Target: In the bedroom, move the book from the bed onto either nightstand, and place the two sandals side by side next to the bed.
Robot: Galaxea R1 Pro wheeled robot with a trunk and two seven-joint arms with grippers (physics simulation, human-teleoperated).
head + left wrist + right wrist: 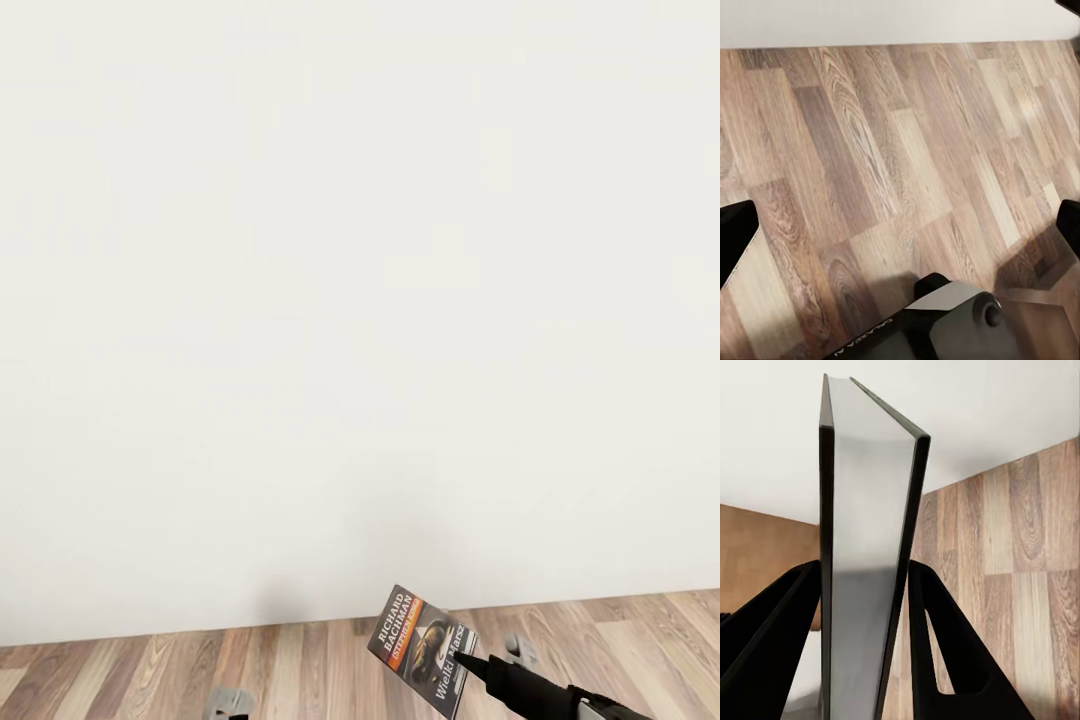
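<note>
The book (pixel 420 645), a thick hardcover with white "RICHARD BACHMAN" lettering and an orange band, hangs tilted above the floor at the lower right of the head view. My right gripper (pixel 470 662) is shut on its lower edge. The right wrist view looks along the book (pixel 862 510) edge-on, with the pale page block showing and a black finger (pixel 945 645) pressed against each cover. In the left wrist view my left gripper (pixel 900 232) is open, its fingertips (pixel 735 240) far apart over bare floor, nothing between them. The bed, nightstands and sandals are out of view.
A plain white wall (pixel 360 300) stands close ahead and meets the brown wood-plank floor (pixel 300 670) low in the head view. Grey parts of my base (pixel 228 703) show at the bottom edge, and a black-and-grey part of the robot (pixel 945 322) lies under the left gripper.
</note>
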